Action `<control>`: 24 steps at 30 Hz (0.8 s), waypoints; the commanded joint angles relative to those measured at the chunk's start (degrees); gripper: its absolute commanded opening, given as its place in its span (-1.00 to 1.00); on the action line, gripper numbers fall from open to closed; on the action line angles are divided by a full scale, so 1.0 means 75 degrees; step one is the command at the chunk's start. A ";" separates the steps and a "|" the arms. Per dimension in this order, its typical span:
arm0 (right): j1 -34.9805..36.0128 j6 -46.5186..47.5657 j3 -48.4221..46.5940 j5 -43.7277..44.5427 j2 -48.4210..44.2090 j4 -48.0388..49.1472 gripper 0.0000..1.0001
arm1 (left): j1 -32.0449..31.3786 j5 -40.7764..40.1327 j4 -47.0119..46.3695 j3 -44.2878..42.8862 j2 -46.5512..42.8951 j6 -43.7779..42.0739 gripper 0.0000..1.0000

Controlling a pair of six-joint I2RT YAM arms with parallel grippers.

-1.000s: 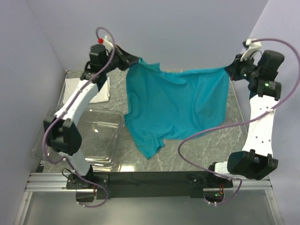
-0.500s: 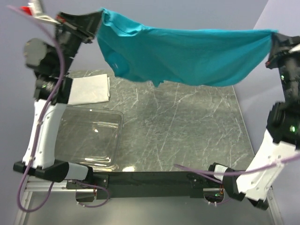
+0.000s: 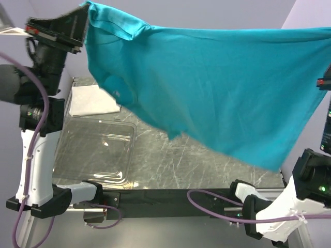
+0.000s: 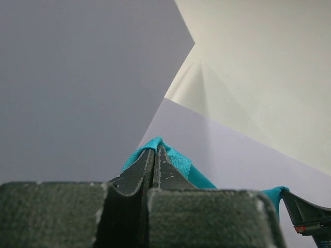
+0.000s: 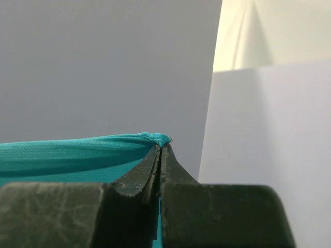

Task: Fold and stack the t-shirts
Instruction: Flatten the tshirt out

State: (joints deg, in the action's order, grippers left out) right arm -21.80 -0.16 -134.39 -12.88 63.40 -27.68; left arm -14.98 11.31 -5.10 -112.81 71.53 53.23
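The teal-blue t-shirt (image 3: 217, 82) hangs stretched high above the table between both arms, close to the top camera. My left gripper (image 3: 85, 13) is shut on its upper left corner; in the left wrist view the teal cloth (image 4: 178, 161) pokes out past the closed left gripper (image 4: 154, 151). My right gripper (image 5: 161, 147) is shut on the opposite corner, teal cloth (image 5: 77, 155) trailing left; in the top view that gripper lies past the right frame edge. The white t-shirt (image 3: 93, 100) lies folded flat at the table's back left.
A clear plastic bin (image 3: 95, 152) sits on the marble table (image 3: 207, 165) at the front left, below the left arm. Purple walls close in the back and sides. The hanging shirt hides much of the table's right half.
Both arms have raised the teal shirt off the table and up toward the camera, spreading it wide. The white shirt and the bin have not moved.
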 commanded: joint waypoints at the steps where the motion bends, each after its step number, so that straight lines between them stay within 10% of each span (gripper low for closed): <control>1: -0.0058 -0.0048 0.1344 0.0113 0.0091 -0.0024 -1.00 | 0.0006 -0.0020 0.0129 0.0649 0.0131 0.0085 -0.99; 14: 0.0035 0.0034 0.9566 -0.1903 -0.0520 0.2630 -1.00 | -0.0146 0.1011 -0.2212 0.5090 0.2410 0.0508 -0.99; 24: 0.0598 0.1298 1.1018 -0.1061 0.2311 0.5203 -1.00 | -0.0252 0.1340 -0.2251 0.2635 0.7218 0.0918 -0.99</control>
State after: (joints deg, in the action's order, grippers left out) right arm -18.31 4.45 -47.97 -24.29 75.37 0.51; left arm -16.71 19.55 -18.44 -84.84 122.65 58.33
